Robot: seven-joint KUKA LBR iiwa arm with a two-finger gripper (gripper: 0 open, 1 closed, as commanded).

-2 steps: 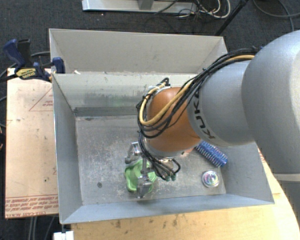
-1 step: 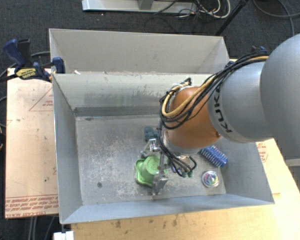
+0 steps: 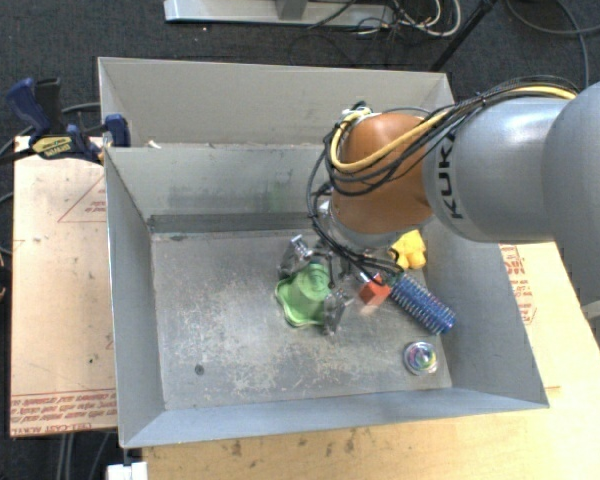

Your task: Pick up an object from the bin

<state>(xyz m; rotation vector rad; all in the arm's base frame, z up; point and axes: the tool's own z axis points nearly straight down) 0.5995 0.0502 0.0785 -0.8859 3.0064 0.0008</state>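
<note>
The green thing [image 3: 302, 296] is a soft, crumpled-looking lump lying on the bin floor about mid-bin, a bit right of centre. The hand [image 3: 316, 286] is right down on it with its fingers spread. One metal finger [image 3: 299, 251] is on the far side and the other is at the near-right edge, so the lump sits between them. I can't tell if either one is actually touching it yet.

I'd call this the closing step. To do it well imo, squeeze evenly so the lump gets pinched through its middle and not by a thin edge. It looks squashy and could fold out of the grip.

Watch the near finger too. A small red bit [image 3: 374, 293] and a blue ridged stick [image 3: 423, 304] lie just beside it on the right, and either could get caught in the pinch or dragged along. Lift straight up only once the squeeze is firm. The yellow piece [image 3: 410, 249] behind and the shiny disc [image 3: 420, 358] near the front right are far enough off not to matter.

Pose: the arm [image 3: 525, 168] reaches in from the right over the bin [image 3: 130, 268]. The wrist is bent so its orange cover [image 3: 380, 178] points nearly straight down, with cables looped over it. The cover hides the top of the hand, so I'm judging the finger gap from the tips alone.
</note>
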